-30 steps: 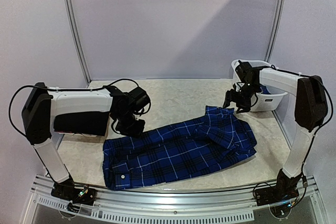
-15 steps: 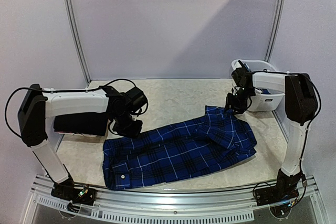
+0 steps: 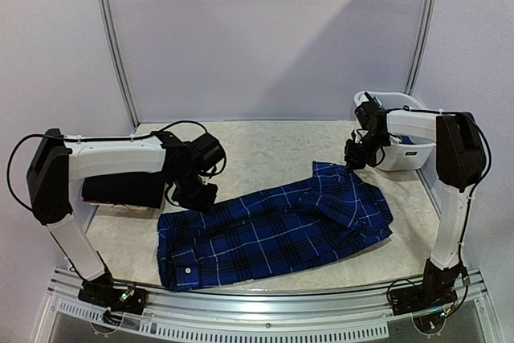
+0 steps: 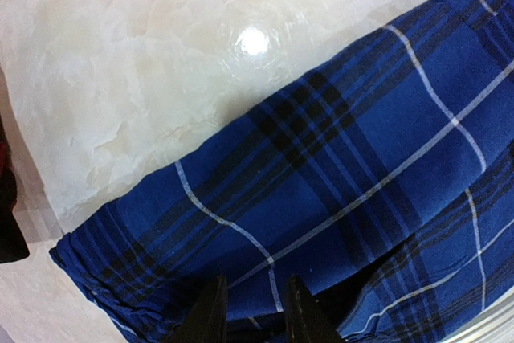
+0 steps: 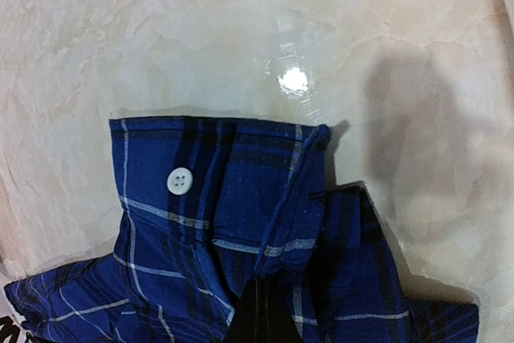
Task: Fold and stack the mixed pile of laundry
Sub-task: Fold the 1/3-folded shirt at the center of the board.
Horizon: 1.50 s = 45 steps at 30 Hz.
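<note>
1. A folded black garment (image 3: 120,189) is observed at the left edge of the tabletop (image 3: 265,144), partly hidden beneath the left arm.
2. The left gripper (image 3: 197,192) is positioned at the far left corner of the blue plaid shirt (image 3: 273,226), just beside the black garment. In the left wrist view, its jaws are held narrowly apart directly over the shirt's bunched edge, and blue cloth is visible through the gap.
3. The shirt is spread across the middle of the tabletop. It is wrinkled and lies slantwise from the near left to the far right.
4. The right gripper (image 3: 357,156) is located at the shirt's far right corner. In the right wrist view, its jaws are pressed together on a raised ridge of the plaid cloth. A white button (image 5: 179,180) is noted on the flat band left of that ridge.
5. A white basket (image 3: 414,153) is placed at the far right of the tabletop, just behind the right gripper.
</note>
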Each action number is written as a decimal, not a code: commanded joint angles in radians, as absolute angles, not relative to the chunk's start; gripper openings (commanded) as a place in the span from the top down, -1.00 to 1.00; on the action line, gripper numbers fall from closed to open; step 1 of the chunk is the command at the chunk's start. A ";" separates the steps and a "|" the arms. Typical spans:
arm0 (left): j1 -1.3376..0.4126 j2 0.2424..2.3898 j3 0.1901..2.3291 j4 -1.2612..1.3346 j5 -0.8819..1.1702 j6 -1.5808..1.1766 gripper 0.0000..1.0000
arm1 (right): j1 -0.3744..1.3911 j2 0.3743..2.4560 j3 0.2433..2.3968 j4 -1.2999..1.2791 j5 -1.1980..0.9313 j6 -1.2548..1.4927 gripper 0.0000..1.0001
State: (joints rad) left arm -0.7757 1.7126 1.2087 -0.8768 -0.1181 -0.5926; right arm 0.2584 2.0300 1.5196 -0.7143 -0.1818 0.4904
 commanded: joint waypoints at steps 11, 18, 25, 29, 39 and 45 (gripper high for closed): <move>-0.769 1.635 1.232 -0.878 -0.139 -0.615 0.51 | 0.388 1.873 1.558 -0.719 -0.290 0.392 1.00; -0.760 1.587 1.215 -0.877 -0.154 -0.628 0.51 | 0.573 1.807 1.583 -0.718 -0.317 0.373 1.00; -0.750 1.491 1.129 -0.872 -0.165 -0.654 0.50 | 0.803 1.788 1.549 -0.657 -0.392 0.302 1.00; -0.749 1.431 1.060 -0.862 -0.160 -0.673 0.49 | 0.871 1.813 1.501 -0.643 -0.459 0.255 1.00; -0.751 1.255 0.913 -0.594 0.078 -0.529 0.04 | 0.891 1.790 1.483 -0.701 -0.641 0.081 1.00; -0.755 1.223 0.874 -0.444 0.201 -0.370 -0.30 | 0.885 1.764 1.486 -0.734 -0.701 0.046 1.00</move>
State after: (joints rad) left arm -0.7582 1.2266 0.9012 -0.6010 0.0753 -0.5037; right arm 0.8898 1.8111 1.4864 -0.7002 -0.6403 0.0971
